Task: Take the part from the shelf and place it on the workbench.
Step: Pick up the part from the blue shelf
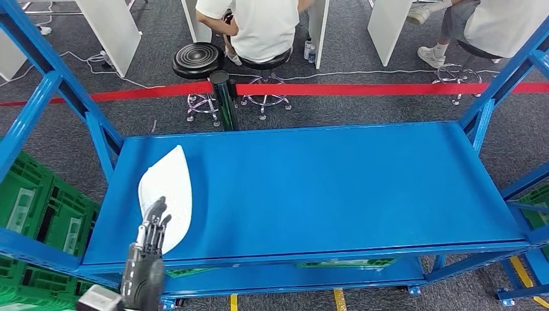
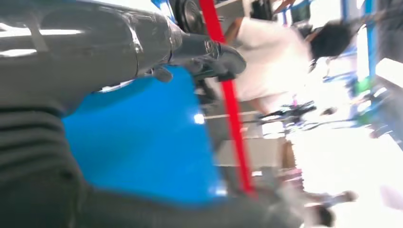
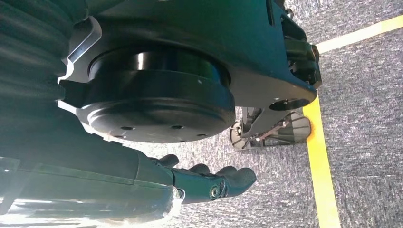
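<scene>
1. Lying flat on the blue shelf, the white leaf-shaped part sits at its left end
2. Left hand reaches over the part's near edge, fingers spread, gripping nothing
3. Right hand hangs over grey carpet, fingers loosely extended, empty

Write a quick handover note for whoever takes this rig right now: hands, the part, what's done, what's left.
Left hand: raised at the shelf's front edge, fingers over the near end of the white part; no grip visible.
Right hand: hangs over the floor, holding nothing.
Part: flat on the shelf's left side.
Done: left-hand reach.
Left: grip, lift, carry to the workbench.
</scene>
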You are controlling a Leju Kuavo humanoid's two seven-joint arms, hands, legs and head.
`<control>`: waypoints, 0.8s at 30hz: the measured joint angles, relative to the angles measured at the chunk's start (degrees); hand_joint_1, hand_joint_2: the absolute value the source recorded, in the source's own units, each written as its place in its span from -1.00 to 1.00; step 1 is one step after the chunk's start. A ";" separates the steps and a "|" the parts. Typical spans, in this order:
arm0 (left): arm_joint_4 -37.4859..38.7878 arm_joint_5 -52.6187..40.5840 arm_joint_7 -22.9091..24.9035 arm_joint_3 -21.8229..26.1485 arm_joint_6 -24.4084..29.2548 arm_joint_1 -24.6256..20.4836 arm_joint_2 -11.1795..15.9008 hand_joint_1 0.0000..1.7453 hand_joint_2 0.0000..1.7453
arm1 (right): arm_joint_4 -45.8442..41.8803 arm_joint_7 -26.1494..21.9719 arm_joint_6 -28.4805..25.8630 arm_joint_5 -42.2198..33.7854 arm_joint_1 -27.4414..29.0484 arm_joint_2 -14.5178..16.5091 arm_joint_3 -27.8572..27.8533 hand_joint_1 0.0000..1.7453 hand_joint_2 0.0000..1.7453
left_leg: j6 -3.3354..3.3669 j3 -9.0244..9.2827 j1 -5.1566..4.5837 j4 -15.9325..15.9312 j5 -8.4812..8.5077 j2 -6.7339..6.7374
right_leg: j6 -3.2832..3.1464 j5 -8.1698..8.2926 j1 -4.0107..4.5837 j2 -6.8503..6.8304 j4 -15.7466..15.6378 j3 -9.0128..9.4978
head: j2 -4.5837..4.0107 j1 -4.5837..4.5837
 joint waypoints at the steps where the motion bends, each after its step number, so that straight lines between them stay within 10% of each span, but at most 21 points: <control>1: -0.31 -3.15 3.03 0.00 0.07 0.07 0.21 -1.00 1.00 | 0.01 0.02 0.08 0.10 0.00 -0.01 0.02 -1.00 1.00 | 0.00 -0.02 -0.02 0.00 0.00 0.00 | 0.00 0.00 0.00 0.00 -0.05 0.03 | 0.00 0.00; 17: -5.15 -35.04 34.05 -0.37 -0.85 -1.30 4.66 -1.00 1.00 | 0.05 1.09 1.24 0.04 -0.04 0.05 0.93 -1.00 1.00 | 0.11 0.03 -0.14 0.02 0.02 -0.08 | 0.60 0.41 -0.12 -0.01 -1.15 0.68 | 0.00 0.03; 24: -9.00 -64.96 59.61 -0.23 -21.79 -3.82 8.43 -1.00 1.00 | 0.30 1.73 1.59 -1.06 -0.02 0.23 0.95 -1.00 1.00 | 0.16 0.00 -0.15 0.02 0.05 -0.12 | 0.70 0.48 -0.13 -0.09 -1.20 0.76 | 0.00 0.14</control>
